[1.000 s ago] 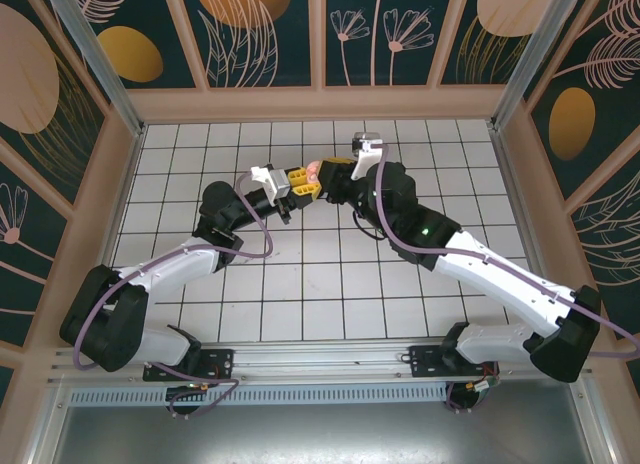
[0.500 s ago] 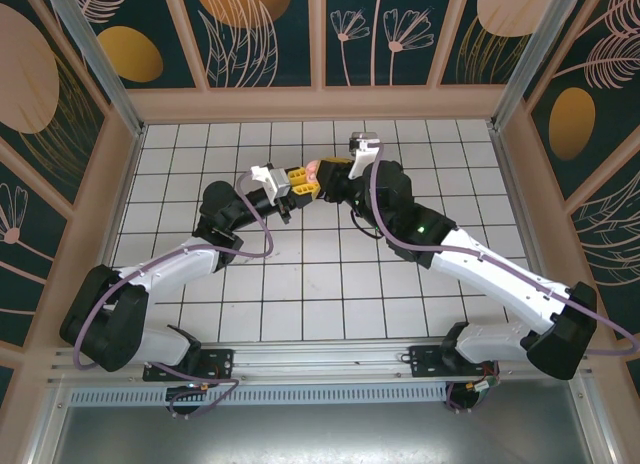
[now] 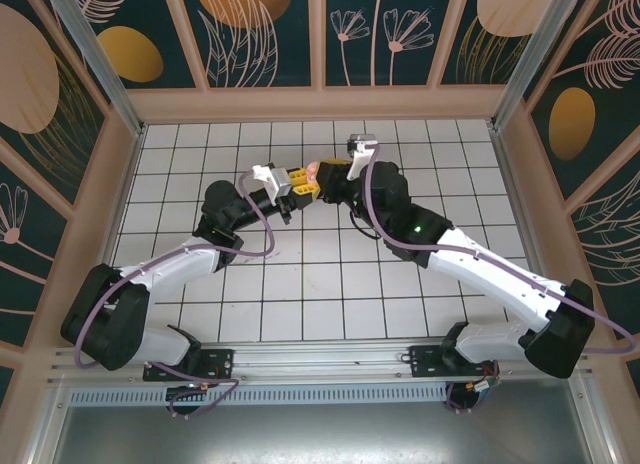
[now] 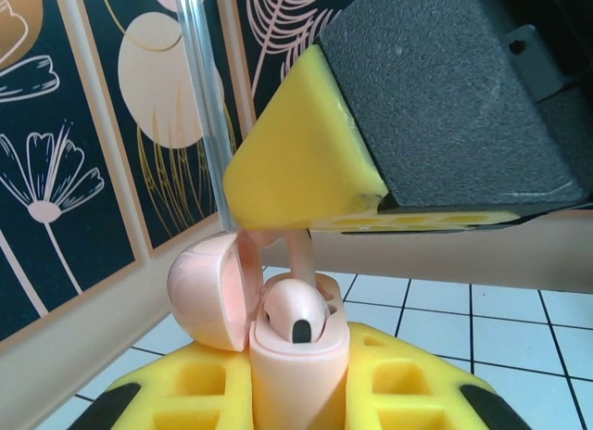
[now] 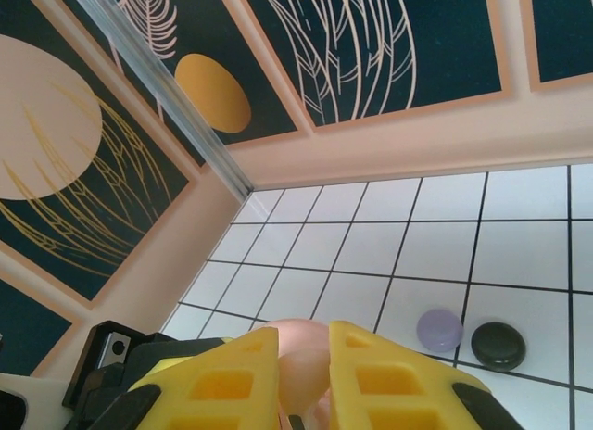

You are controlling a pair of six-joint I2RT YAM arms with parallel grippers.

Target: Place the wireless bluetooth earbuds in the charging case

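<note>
The pale pink charging case (image 4: 298, 365) stands upright between the yellow fingers (image 4: 408, 379) of my left gripper (image 4: 298, 379), which is shut on it. Its lid (image 4: 208, 291) hangs open to the left. One pink earbud (image 4: 295, 311) sits in the front socket. Over the case, my right gripper (image 5: 304, 356) is shut on a second pink earbud (image 5: 310, 374). That earbud's stem (image 4: 301, 254) reaches down into the rear socket. In the top view the left gripper (image 3: 303, 180) and right gripper (image 3: 330, 172) meet above the floor's middle back, with the case (image 3: 314, 170) between them.
A small rounded lilac object (image 5: 439, 329) and a black one (image 5: 498, 346) lie side by side on the white tiled floor (image 5: 435, 245) beyond the right gripper. Patterned walls (image 3: 320, 34) and a metal corner post (image 5: 167, 96) enclose the floor.
The right arm's wrist and forearm have edged slightly left toward the case. The left arm and the case have stayed put.
</note>
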